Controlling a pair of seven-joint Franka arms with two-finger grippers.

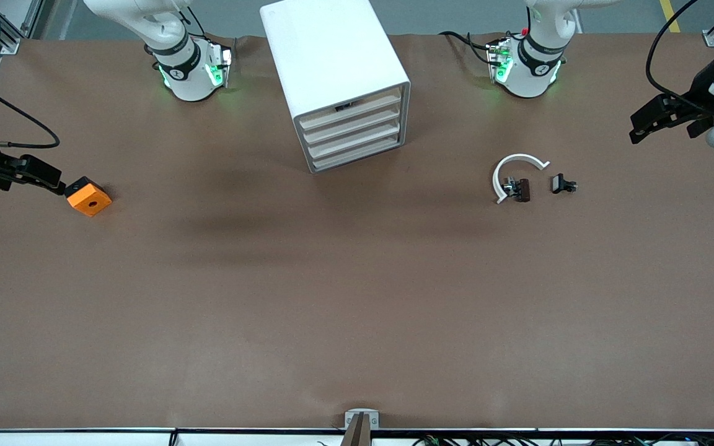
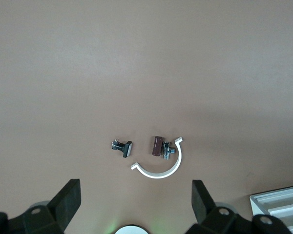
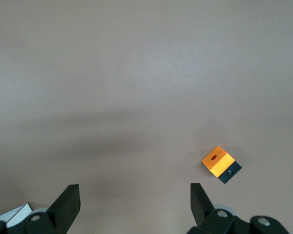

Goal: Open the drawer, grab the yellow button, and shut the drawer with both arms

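Observation:
The white cabinet [image 1: 332, 62] stands at the table's middle, near the arms' bases. Its four beige-fronted drawers [image 1: 352, 133] all sit pushed in. A small dark thing shows in the slot above the top drawer; I cannot tell what it is. The button is not in view. My right gripper [image 1: 47, 179] is open and empty, in the air at the right arm's end of the table, by the orange block [image 1: 88, 196]. My left gripper [image 1: 664, 127] is open and empty, in the air at the left arm's end. The wrist views show both the left gripper [image 2: 136, 195] and the right gripper [image 3: 134, 197] open.
A white curved band [image 1: 518, 164], a brown clip [image 1: 521, 189] and a black clip [image 1: 563, 184] lie toward the left arm's end; they also show in the left wrist view [image 2: 158, 145]. The orange block [image 3: 217, 162] has a black hole. A cabinet corner [image 2: 281, 204] shows.

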